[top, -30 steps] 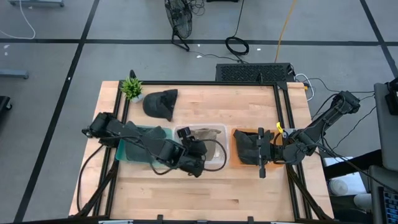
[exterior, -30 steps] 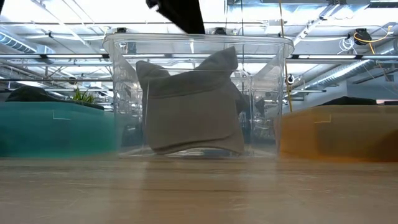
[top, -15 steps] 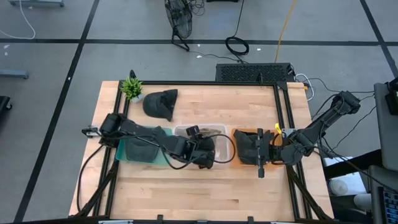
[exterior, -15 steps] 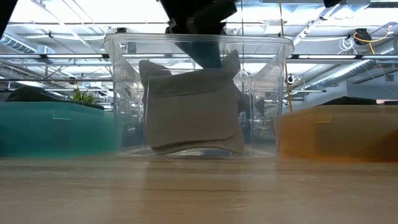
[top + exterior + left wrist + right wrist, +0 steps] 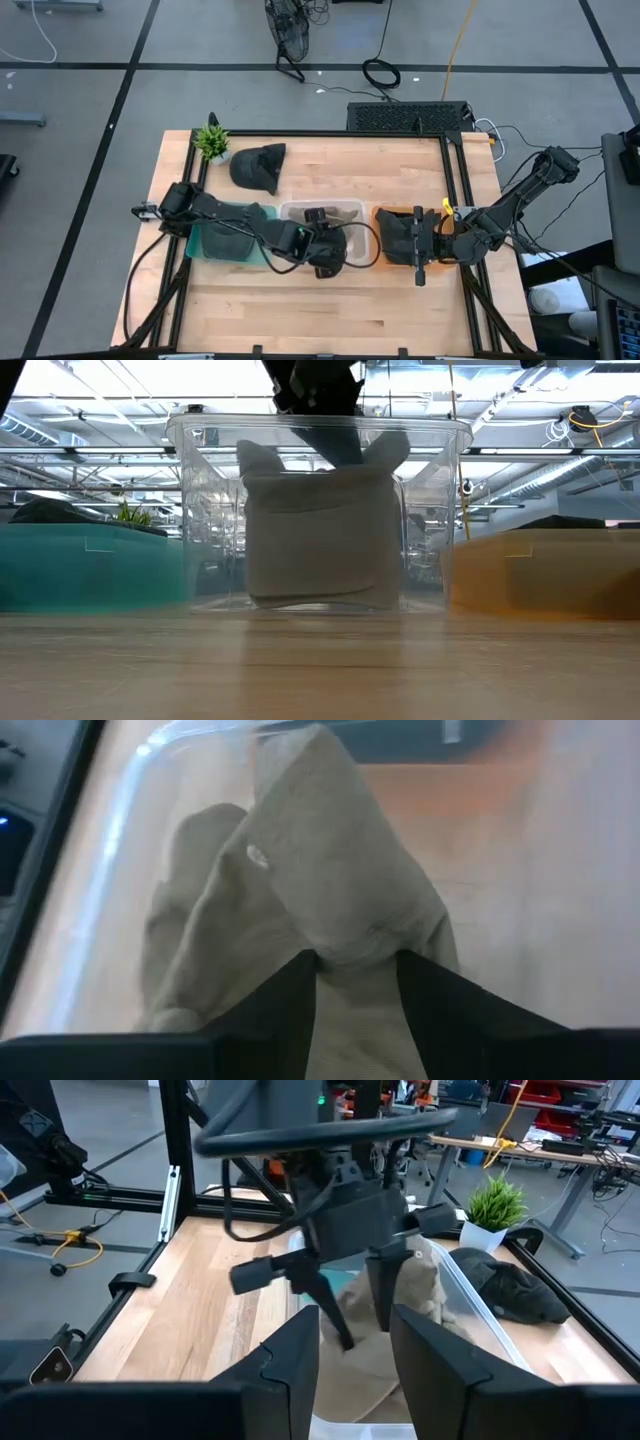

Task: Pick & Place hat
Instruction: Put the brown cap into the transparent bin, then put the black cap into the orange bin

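A tan hat (image 5: 320, 530) stands bunched and nearly upright in the clear bin (image 5: 205, 510) at mid-table, its lower edge on the bin's floor. My left gripper (image 5: 355, 957) reaches down into that bin from above and is part open at the hat's top. My right gripper (image 5: 355, 1315) hovers open over the orange bin (image 5: 380, 262) to the right, nothing between its fingers. A dark hat (image 5: 258, 166) lies on the table at the far left. My left gripper has its two fingers apart at a raised fold at the tan hat's top (image 5: 352, 942), not yet pinching it (image 5: 295, 985). The fingers slant down from above and from the table's left. The hat is below them inside the clear bin, its lower part (image 5: 320, 598) on the bin's floor.
A teal bin (image 5: 205, 243) stands left of the clear bin, under my left arm. A dark cloth item (image 5: 398, 235) lies in the orange bin. A small potted plant (image 5: 212, 140) stands at the far left corner. Black frame rails run along the table's edges.
My left gripper has gone down into the clear bin and a little toward the table's right edge, tipping more steeply downward. The tan hat has shifted right within the bin and stands more upright than before. My right gripper has kept still.
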Controlling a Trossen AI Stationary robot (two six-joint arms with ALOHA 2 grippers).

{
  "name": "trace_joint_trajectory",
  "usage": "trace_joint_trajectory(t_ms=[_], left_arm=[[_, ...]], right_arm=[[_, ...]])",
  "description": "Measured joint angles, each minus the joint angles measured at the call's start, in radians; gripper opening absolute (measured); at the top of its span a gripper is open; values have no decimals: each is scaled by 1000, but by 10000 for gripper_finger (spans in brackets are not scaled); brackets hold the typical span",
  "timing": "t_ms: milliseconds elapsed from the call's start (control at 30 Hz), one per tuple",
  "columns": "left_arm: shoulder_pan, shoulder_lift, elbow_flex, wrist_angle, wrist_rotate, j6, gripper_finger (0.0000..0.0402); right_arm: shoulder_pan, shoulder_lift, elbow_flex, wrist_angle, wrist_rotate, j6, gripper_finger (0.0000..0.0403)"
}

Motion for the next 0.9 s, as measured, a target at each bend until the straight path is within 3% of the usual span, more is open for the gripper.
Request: trace_joint_trajectory(t_ms=[267,667,767,900], left_arm=[[9,-73,-2,-64,-95,-31,154],[15,-339,0,-229,-231,10,154],[40,-396,0,-323,-206,53,154],[74,-433,0,-440,-157,221,152]], right_arm=[[0,-1,0,-2,0,0,114],[0,0,0,-1,0,-3,114],[0,0,0,0,0,-2,114],[0,0,0,5,0,-1,114]])
